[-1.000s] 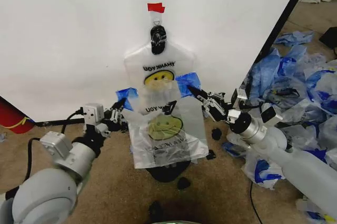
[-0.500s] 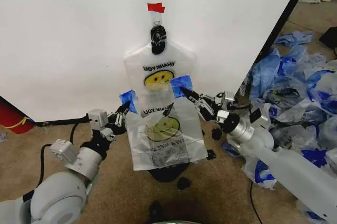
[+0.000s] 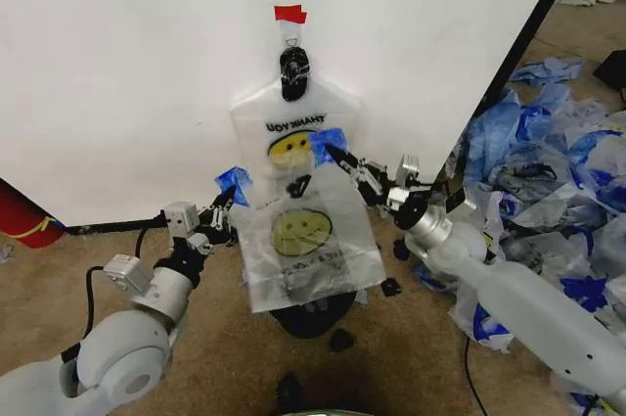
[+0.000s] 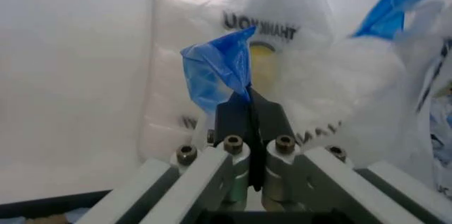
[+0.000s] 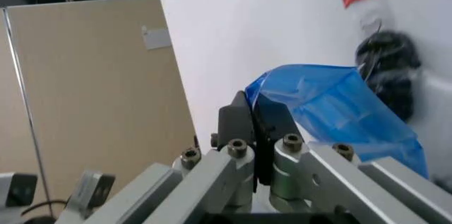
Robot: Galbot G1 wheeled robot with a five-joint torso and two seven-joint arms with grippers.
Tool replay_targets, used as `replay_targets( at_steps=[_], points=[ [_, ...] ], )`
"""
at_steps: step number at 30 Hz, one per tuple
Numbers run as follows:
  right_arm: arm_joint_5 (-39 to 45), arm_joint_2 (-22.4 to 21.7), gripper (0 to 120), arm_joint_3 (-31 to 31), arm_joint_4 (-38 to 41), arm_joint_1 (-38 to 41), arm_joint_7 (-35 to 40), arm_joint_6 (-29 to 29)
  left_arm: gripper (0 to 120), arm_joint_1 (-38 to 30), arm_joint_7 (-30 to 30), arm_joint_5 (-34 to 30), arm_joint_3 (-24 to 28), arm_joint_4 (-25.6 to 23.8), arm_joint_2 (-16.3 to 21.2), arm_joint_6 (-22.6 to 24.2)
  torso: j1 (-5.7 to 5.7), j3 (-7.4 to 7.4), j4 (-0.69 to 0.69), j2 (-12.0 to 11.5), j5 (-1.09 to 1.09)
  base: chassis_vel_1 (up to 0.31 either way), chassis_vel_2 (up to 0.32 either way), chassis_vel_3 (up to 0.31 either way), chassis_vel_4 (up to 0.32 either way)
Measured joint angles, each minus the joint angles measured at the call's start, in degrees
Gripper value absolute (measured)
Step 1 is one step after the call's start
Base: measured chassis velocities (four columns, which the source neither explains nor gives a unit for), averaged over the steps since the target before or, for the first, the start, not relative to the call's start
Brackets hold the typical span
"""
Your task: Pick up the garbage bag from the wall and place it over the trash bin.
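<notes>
right pincer moved inward; left pincer (image 3: 227, 199), right pincer (image 3: 337, 156) clamp garbage bag (image 3: 305, 245) handles; "thank you" mirrored.

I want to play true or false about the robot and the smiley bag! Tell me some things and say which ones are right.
1. Both grippers are pinching the blue handles of the garbage bag. True: the left gripper and the right gripper are each shut on a handle.
2. The bag already sits over the trash bin. False: the bag hangs in front of the wall, above the bin on the floor.
3. A piece of red tape sticks on the wall above the bags. True.
4. The pile of blue and white bags lies on the robot's left. False: it lies on its right.
</notes>
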Motion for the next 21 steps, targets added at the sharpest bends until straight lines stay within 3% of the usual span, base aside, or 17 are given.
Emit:
replay_targets(
  at_steps=[8,21],
  points=[
    [1.0,-1.7,0,1.3,0.8,-0.7,-0.4,-0.5,0,0.0,0.7,0.4,1.6,0.1,-0.6,0.0,0.00,0.00,-0.02,0.0,0.00,0.000,0.000,0.000,0.000],
    [-1.3,3.2,0,-2.2,-0.2,-1.4,-0.4,-0.4,0,1.3,0.4,0.6,-2.2,0.1,1.0,-0.8,0.00,0.00,-0.01,0.0,0.00,0.000,0.000,0.000,0.000]
  ],
)
